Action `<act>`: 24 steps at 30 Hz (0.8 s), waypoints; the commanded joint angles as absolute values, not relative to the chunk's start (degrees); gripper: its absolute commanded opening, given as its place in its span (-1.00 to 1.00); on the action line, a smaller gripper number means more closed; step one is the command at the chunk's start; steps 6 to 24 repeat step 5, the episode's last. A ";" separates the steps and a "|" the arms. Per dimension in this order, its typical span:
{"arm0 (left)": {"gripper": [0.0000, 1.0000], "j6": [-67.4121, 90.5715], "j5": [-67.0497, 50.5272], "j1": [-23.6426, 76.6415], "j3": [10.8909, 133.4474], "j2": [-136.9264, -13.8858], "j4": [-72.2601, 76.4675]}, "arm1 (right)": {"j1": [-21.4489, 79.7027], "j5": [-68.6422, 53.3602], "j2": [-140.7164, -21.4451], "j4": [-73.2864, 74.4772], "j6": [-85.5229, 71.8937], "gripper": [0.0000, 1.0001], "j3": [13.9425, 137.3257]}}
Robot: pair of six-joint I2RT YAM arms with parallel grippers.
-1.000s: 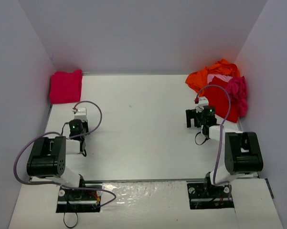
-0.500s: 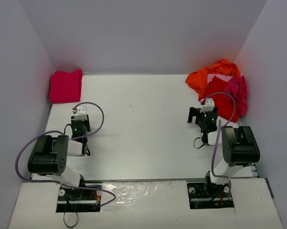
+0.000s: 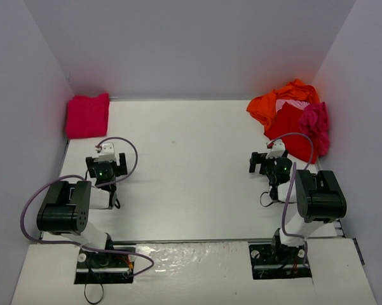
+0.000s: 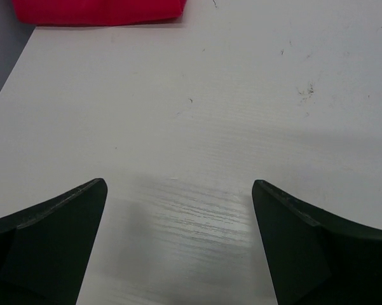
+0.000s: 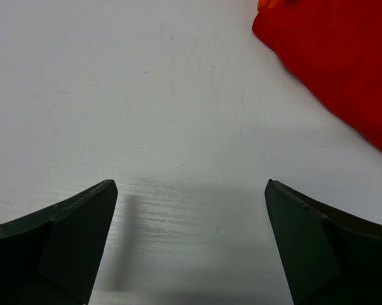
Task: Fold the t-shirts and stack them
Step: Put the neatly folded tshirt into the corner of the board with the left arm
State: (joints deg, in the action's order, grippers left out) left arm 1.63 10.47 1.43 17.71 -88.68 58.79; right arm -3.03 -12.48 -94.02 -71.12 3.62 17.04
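- Between the matte black, wedge-shaped fingers (image 4: 57,241) of the left pincer (image 4: 179,183), the left wrist view shows only bare worktop (image 4: 241,95); the jaws stand wide apart and grip nothing.
- This close view shows the worktop's surface: white, faintly wood-grained, with small dark specks and a soft shadow under the fingers.
- Along the top edge of the same view lies the straight hem of the folded crimson t-shirt (image 4: 98,11), well apart from the fingers.
- From above, that shirt is a neat, flat rectangle in the far left corner, against the left wall (image 3: 32,127). The left pincer hangs nearer the arm bases.
- The right pincer (image 5: 191,184) is likewise spread wide and holds nothing, with glossy white worktop between its fingers.
- To its upper right, the right wrist view shows a smooth, slanting edge of the red t-shirt (image 5: 343,63) and a sliver of the orange t-shirt (image 5: 273,3); neither touches the fingers.
- Only the top view shows the whole heap in the far right corner. The orange shirt is crumpled at the back, the pale pink t-shirt (image 3: 291,101) peeks out beside it, the red shirt spreads in front, and the magenta t-shirt (image 3: 316,124) is bunched on its right side.
- A lilac cable (image 3: 130,152) loops from each wrist.
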 commanded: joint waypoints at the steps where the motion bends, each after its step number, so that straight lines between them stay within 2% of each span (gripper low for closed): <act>1: 0.94 1.67 9.99 1.49 21.30 -87.01 61.03 | -3.43 -13.24 -92.67 -83.26 3.78 1.00 18.90; 24: 0.94 1.92 10.67 1.49 21.11 -87.01 61.58 | -3.43 -13.26 -93.20 -82.55 3.76 1.00 19.46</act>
